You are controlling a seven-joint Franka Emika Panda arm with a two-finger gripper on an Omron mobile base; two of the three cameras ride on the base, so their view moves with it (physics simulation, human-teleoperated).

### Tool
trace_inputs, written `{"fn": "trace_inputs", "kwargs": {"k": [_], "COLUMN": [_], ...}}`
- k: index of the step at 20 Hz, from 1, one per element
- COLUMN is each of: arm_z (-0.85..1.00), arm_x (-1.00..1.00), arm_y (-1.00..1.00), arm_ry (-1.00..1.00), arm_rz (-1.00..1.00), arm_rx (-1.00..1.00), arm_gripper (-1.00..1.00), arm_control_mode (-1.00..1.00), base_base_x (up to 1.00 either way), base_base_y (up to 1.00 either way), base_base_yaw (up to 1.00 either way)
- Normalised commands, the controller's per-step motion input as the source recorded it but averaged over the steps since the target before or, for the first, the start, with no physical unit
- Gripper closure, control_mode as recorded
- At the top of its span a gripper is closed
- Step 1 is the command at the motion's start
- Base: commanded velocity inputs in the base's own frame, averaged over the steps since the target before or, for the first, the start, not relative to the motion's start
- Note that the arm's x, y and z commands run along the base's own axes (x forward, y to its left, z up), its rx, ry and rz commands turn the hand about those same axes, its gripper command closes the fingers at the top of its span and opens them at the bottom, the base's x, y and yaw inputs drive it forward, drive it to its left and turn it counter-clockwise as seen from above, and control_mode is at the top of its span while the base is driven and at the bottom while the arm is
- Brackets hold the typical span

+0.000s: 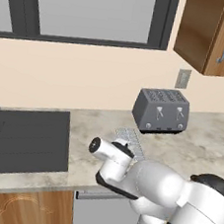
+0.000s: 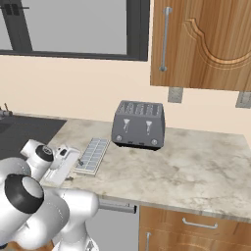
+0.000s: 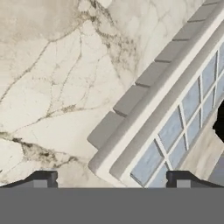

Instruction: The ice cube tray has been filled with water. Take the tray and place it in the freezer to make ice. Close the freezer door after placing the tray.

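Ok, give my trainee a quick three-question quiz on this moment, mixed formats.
1. True or false: the gripper is shut on the tray.
2. What stands on the counter just behind the tray? A) toaster B) kettle C) pot
3. Fill in: in the hand view, one long edge of the tray lies between the open ____.

Key:
1. False; it is open, holding nothing.
2. A, the toaster.
3. Fingertips.

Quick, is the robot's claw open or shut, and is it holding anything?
Claw: open, holding nothing, its tips straddling a corner of the tray.
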Motion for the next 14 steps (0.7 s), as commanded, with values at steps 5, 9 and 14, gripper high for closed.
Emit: {"fn": "trace_inputs", "kwargs": {"k": [5,9,14], "arm_z": [-0.2,-0.23,-0.23], "arm_x": [0.26,0.0,-0.01], "arm_y": [-0.01,-0.25,-0.37], "arm_ry": [0.0,0.0,0.0], "arm_rz": [0.15,0.09,0.04], "arm_rx": [-0.07,-0.08,-0.03], "arm_gripper": [-1.0,-1.0,-1.0], "arm_control_mode": [-1.0,-1.0,-1.0], "base_base_x": [0.0,0.0,0.0], "base_base_y": [0.0,0.0,0.0], "base_base_yaw": [0.0,0.0,0.0]}}
